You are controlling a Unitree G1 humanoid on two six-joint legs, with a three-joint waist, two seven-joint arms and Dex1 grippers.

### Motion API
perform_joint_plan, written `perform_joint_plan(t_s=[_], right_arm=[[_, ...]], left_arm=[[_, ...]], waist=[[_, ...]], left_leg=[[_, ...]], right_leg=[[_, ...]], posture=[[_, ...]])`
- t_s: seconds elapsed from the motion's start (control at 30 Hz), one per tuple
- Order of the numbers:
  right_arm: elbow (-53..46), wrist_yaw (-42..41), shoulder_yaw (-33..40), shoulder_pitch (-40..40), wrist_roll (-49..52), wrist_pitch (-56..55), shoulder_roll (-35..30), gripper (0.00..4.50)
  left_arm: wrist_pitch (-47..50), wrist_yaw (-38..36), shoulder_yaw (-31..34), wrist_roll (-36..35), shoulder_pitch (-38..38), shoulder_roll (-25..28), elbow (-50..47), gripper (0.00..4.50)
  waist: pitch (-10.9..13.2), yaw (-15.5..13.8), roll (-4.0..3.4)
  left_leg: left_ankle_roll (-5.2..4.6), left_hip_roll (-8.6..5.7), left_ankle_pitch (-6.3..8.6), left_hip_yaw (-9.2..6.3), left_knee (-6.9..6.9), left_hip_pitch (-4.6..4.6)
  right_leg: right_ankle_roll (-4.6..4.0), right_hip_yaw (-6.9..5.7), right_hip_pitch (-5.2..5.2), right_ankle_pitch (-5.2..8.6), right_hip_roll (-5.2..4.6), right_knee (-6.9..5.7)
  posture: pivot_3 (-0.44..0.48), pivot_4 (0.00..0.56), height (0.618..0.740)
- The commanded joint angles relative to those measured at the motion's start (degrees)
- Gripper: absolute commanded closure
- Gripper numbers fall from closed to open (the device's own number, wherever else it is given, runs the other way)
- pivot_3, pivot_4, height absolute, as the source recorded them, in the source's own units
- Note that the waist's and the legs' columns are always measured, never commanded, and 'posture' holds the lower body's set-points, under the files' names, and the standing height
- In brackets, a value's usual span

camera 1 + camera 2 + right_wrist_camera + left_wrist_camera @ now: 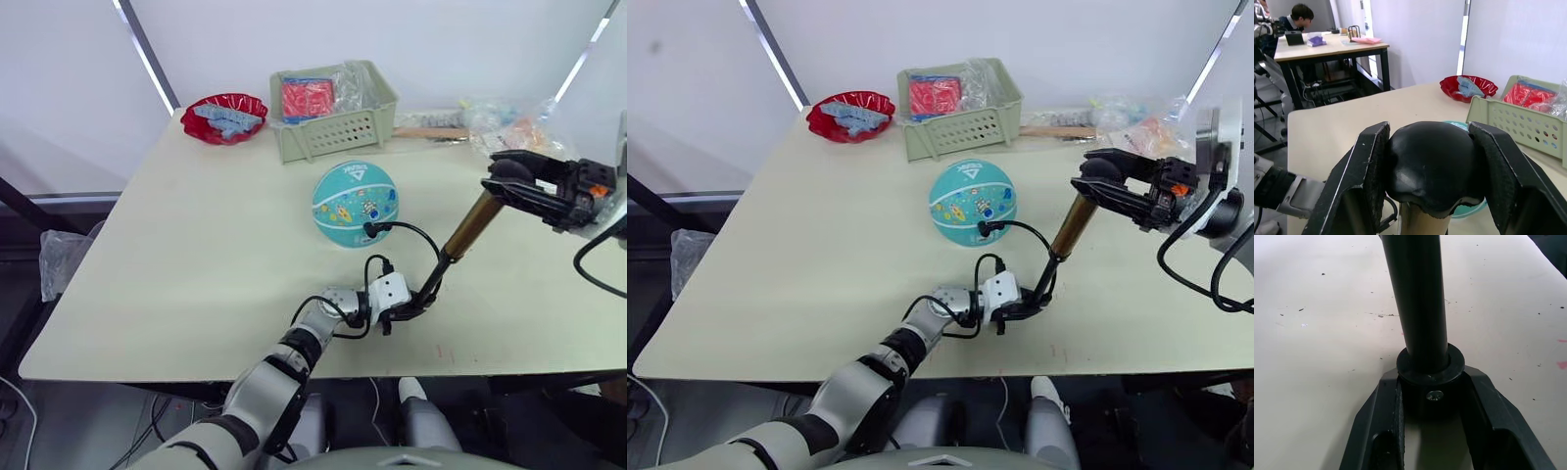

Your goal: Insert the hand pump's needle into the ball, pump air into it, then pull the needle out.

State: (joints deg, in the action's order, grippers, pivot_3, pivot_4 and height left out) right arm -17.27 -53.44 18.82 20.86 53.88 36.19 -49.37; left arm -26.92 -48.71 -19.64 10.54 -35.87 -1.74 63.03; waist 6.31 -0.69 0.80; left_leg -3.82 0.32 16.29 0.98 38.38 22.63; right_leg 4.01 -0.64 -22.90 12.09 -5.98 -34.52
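Observation:
The teal ball (355,203) with cartoon prints rests on the table's middle, in front of the green basket. The needle's black fitting (371,232) sits against the ball's near side, and the thin black hose (416,235) loops from it down to the hand pump (468,230). The pump stands tilted, its gold-bronze barrel rising to the right. My left gripper (416,304) is shut on the pump's black lower end (1427,377) near the table. My right gripper (509,181) is shut on the pump's black handle (1430,164) at the top.
A green basket (333,122) with red packets stands behind the ball. A red bowl (225,117) with blue cloth sits at the back left. Plastic bags and clutter (500,127) lie at the back right. A person sits at a distant desk (1298,19).

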Motion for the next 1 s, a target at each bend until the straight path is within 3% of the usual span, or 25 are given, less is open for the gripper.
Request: perform_joint_plan(t_s=[0.03, 0.3, 0.77, 1.0], right_arm=[[0.6, 2.3, -2.9, -3.4, -6.6, -1.2, 0.5, 2.43], [2.4, 3.0, -10.3, -11.6, -13.0, -4.5, 3.5, 2.43], [5.1, 3.3, -19.1, -16.2, -21.2, -6.0, 5.6, 2.43], [3.4, 3.0, -14.4, -15.1, -16.6, -7.7, 8.8, 2.43]], left_arm=[[2.3, -1.8, -3.4, 4.1, 4.3, 1.6, 5.9, 3.38], [2.2, -1.8, -3.4, 4.2, 4.4, 1.6, 5.8, 3.38], [2.4, -1.7, -3.3, 4.3, 4.5, 1.3, 5.7, 3.38], [2.3, -1.6, -3.4, 4.3, 4.6, 1.4, 5.8, 3.38]], waist=[[-0.2, 0.1, 0.15], [-1.0, 0.2, 0.77], [-1.1, 0.0, 0.52], [-1.0, 0.0, 0.43]], left_leg=[[0.00, 0.02, 0.00, -0.02, -0.02, -0.06], [0.01, 0.09, 0.01, -0.14, -0.18, -0.16], [0.03, 0.11, 0.02, -0.26, -0.30, -0.17], [0.03, 0.11, 0.02, -0.35, -0.34, -0.14]], right_leg=[[-0.01, -0.02, 0.04, 0.01, 0.01, 0.00], [-0.12, 0.08, 0.10, 0.07, 0.01, 0.02], [-0.21, -0.01, 0.18, 0.14, -0.02, 0.13], [-0.21, -0.10, 0.19, 0.14, -0.01, 0.22]], posture=[[0.000, 0.150, 0.738], [0.000, 0.150, 0.738], [0.000, 0.150, 0.738], [0.000, 0.150, 0.738]])
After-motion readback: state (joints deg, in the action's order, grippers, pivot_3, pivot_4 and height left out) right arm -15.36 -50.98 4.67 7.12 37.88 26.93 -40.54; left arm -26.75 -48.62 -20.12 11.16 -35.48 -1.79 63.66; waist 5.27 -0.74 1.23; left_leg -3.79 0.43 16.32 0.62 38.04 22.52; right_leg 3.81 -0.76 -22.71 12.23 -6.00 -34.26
